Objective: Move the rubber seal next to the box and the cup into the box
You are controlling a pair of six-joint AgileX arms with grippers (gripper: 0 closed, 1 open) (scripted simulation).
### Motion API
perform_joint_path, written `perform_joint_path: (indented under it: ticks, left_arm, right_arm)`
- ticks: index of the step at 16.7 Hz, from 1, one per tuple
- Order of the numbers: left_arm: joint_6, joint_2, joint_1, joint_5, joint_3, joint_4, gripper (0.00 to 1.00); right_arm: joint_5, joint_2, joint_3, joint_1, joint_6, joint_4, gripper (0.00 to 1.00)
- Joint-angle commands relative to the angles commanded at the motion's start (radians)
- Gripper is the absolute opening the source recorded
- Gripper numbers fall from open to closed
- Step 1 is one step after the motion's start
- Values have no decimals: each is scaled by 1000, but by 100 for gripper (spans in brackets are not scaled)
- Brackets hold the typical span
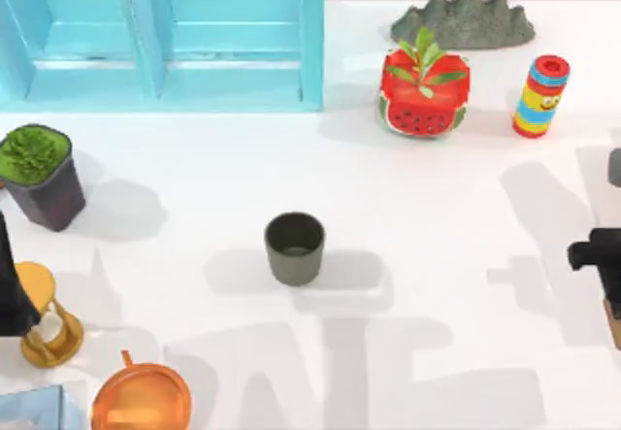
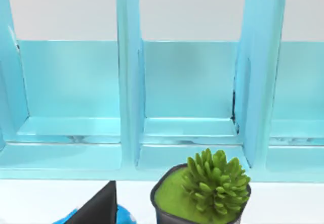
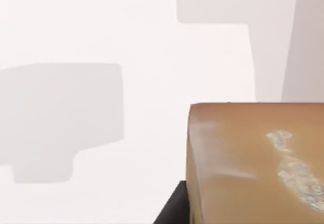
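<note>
The small dark grey-green cup (image 1: pixel 294 248) stands upright and alone in the middle of the table. The light blue box (image 1: pixel 310 42) with upright dividers (image 2: pixel 129 82) takes up the back left. The tan-brown rubber seal (image 3: pixel 253 163), with faint white marks on one face, hangs close under my right wrist camera above the bare white table, a dark finger (image 3: pixel 172 211) against its side. My right arm (image 1: pixel 597 255) is at the table's right edge. My left arm (image 1: pixel 10 284) stays at the far left edge, facing the box.
A dark purple pot with a green plant (image 1: pixel 44 173) stands at the left, a golden hourglass (image 1: pixel 49 318) and an orange vessel (image 1: pixel 141 401) at the front left. A watermelon planter (image 1: pixel 424 90), a striped can (image 1: pixel 540 95) and a grey rock (image 1: pixel 464 17) sit at the back right.
</note>
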Motion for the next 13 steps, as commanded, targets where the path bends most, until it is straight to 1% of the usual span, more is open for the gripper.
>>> perform_joint_path:
  ticks: [3,9,13]
  left_arm:
    - [0,0,0,0,0,0,100]
    - [0,0,0,0,0,0,100]
    - [0,0,0,0,0,0,100]
  right_arm:
    - [1,65,72,-20,-19,-22,0]
    - [4,265,356,-89,-85,-80,0]
    - [4,295,389,-101,-95,-88,0]
